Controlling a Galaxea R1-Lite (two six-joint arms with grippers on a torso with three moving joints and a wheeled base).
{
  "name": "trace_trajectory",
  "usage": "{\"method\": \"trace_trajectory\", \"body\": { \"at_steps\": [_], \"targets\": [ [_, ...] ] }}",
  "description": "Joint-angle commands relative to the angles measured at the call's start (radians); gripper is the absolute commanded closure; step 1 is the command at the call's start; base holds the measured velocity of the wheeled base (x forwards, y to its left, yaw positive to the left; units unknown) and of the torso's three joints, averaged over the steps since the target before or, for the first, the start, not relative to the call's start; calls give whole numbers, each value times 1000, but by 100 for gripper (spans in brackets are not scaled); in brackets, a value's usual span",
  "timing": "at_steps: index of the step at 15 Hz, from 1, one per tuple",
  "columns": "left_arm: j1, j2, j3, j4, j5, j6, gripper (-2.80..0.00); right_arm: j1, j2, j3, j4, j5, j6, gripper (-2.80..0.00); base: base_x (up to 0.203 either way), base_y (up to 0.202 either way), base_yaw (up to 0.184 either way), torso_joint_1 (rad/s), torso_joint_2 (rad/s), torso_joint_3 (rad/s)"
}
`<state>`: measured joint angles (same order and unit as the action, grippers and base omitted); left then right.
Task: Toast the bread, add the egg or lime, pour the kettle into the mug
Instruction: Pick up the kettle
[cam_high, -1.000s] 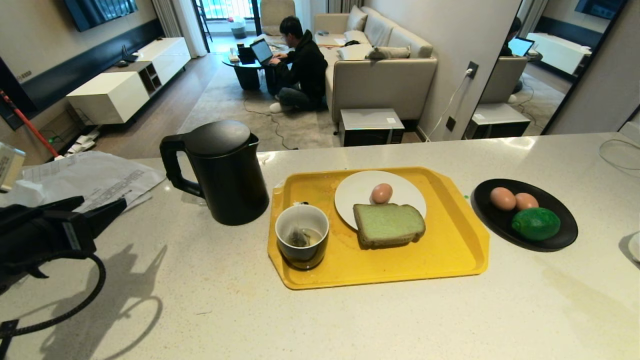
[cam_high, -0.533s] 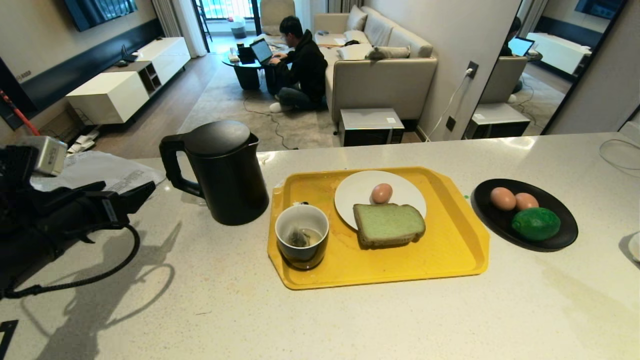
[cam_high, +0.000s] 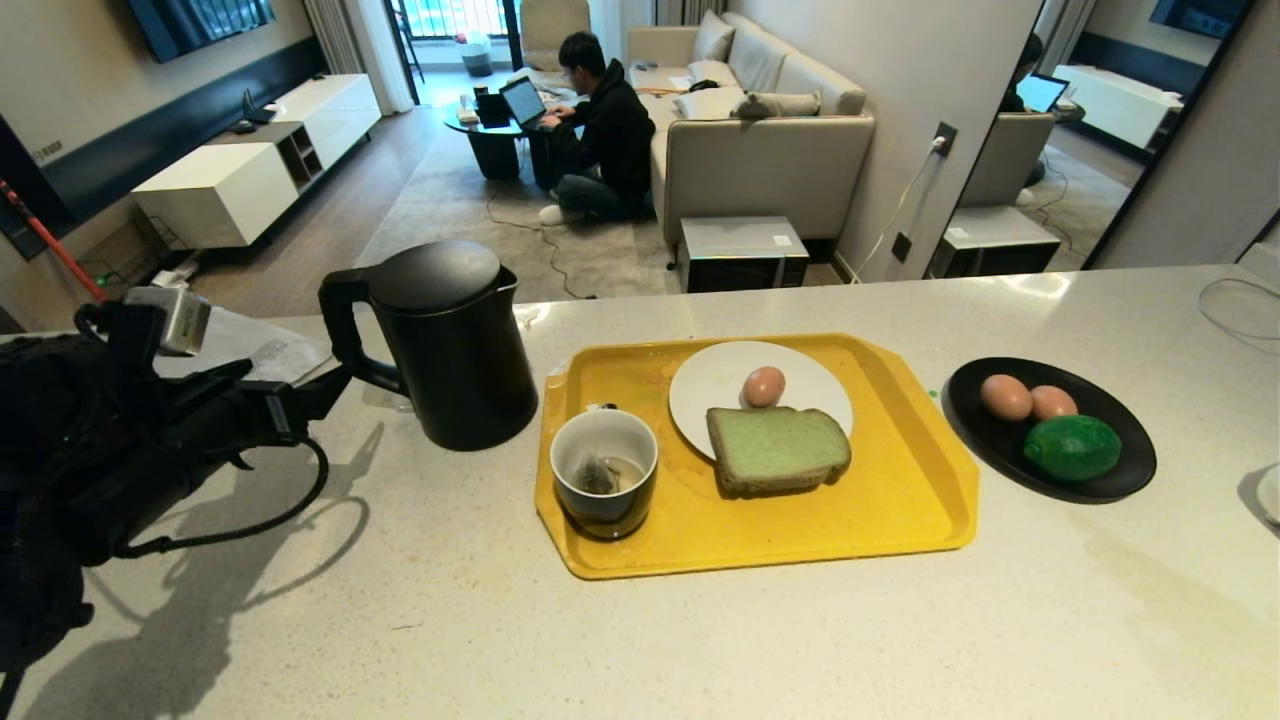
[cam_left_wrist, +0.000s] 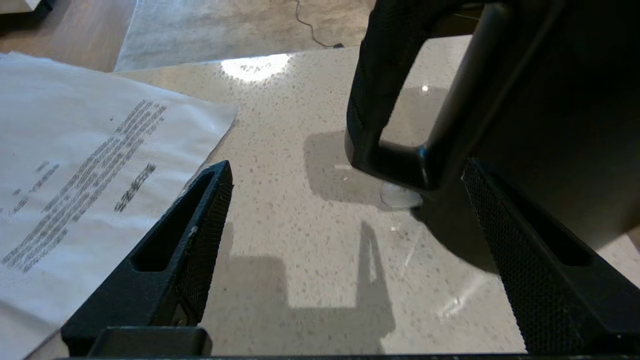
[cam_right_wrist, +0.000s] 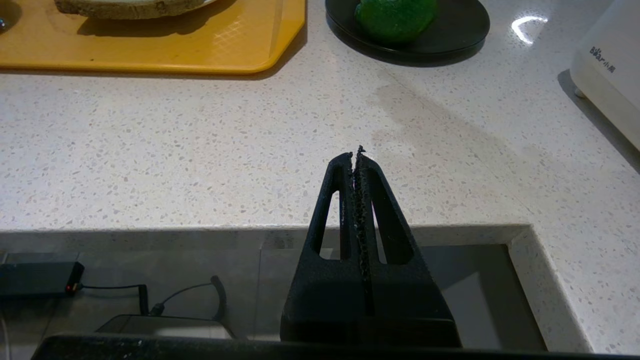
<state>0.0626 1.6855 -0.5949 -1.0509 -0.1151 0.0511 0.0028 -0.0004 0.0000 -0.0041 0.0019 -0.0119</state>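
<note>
On my head view the speckled bench (cam_high: 700, 640) spans the frame. My left arm reaches in from the left edge, roughly level above the bench, with the left gripper (cam_high: 300, 395) pointing at the kettle (cam_high: 440, 345). Its jaws stand wide apart and hold nothing. In the left wrist view the kettle handle (cam_left_wrist: 385, 100) sits ahead between the two fingers (cam_left_wrist: 200, 225); one finger runs close along the kettle's base, and I cannot tell whether it touches. A printed paper sheet (cam_left_wrist: 75, 150) lies on the bench beside the other finger.

The kettle stands upright, lid on, just left of the yellow tray (cam_high: 880, 520). On the tray, the white plate (cam_high: 710, 385) carries the bread (cam_high: 778, 448) and one egg (cam_high: 763, 386) just behind it. The mug (cam_high: 604, 485) stands at the tray's near left corner. The black dish (cam_high: 1120, 480), right of the tray, holds the lime (cam_high: 1072, 447) and two more eggs.

My right gripper (cam_right_wrist: 356, 152) hangs level at the bench's near edge, jaws pressed together, empty.
</note>
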Motion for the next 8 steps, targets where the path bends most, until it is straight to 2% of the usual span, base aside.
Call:
{"method": "trace_trajectory", "body": {
  "at_steps": [1,8],
  "targets": [
    [0,67,-54,-12,-17,4,-280,0,0,2,0,0,0,0,0,0,0,0,0,0],
    [-12,165,-193,-6,-49,18,-280,0,0,2,0,1,1,0,0,0,0,0,0,0]
  ]
}}
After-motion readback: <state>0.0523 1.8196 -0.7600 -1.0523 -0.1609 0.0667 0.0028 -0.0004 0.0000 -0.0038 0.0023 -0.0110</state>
